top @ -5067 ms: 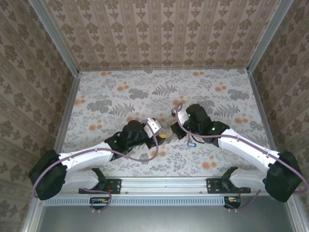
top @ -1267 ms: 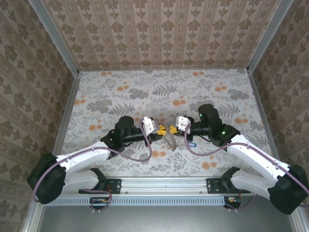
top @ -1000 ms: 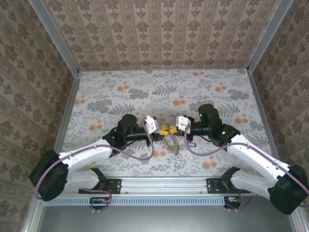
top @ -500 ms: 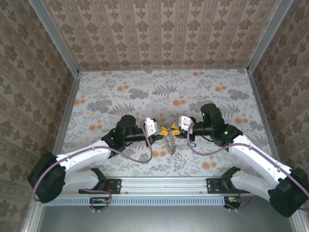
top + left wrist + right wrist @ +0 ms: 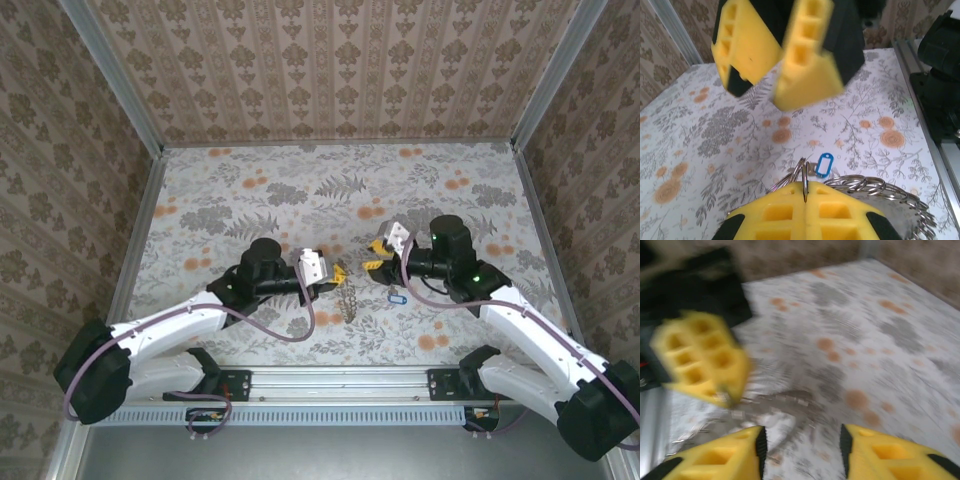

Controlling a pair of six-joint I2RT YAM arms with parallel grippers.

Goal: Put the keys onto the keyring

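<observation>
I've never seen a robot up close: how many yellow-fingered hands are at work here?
2. The left hand, near the middle, is pinched shut on the hanging chain of metal rings; the right hand is just right of it, fingers apart, holding nothing.

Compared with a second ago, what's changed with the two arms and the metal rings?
The right tool let go of the metal rings, opened and drew back toward its own side. The bunch now hangs from the left tool alone, which stays shut on it, about where it was. The blue tag has not moved.
</observation>
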